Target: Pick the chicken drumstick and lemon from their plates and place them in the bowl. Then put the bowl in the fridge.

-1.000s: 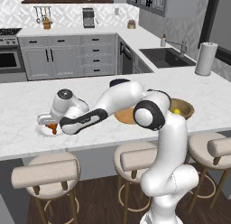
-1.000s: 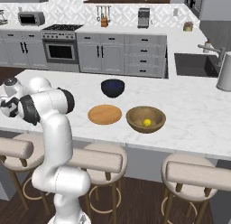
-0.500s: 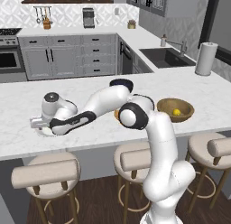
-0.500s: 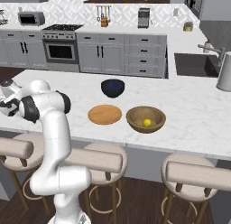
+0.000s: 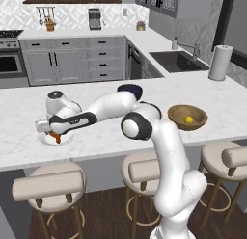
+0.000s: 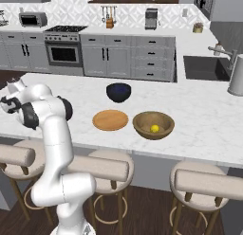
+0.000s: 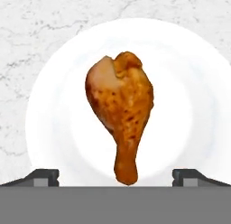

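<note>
I'm looking across a white marble island counter [image 5: 111,141] with three round cream-cushioned bar stools [image 6: 201,184] tucked along its near edge over dark wood plank flooring [image 5: 106,219]. Behind it I'm seeing grey panelled base cabinets with black handles [image 5: 72,64], a stainless oven range [image 6: 64,51], and a patterned white tile backsplash [image 6: 71,11]. A dark wooden wall shelf [image 5: 72,1] is carrying small jars. A dark recessed sink with a metal tap [image 5: 178,59] is sitting beside a white paper towel roll [image 5: 219,62]. Even, soft lighting is washing everything.
</note>
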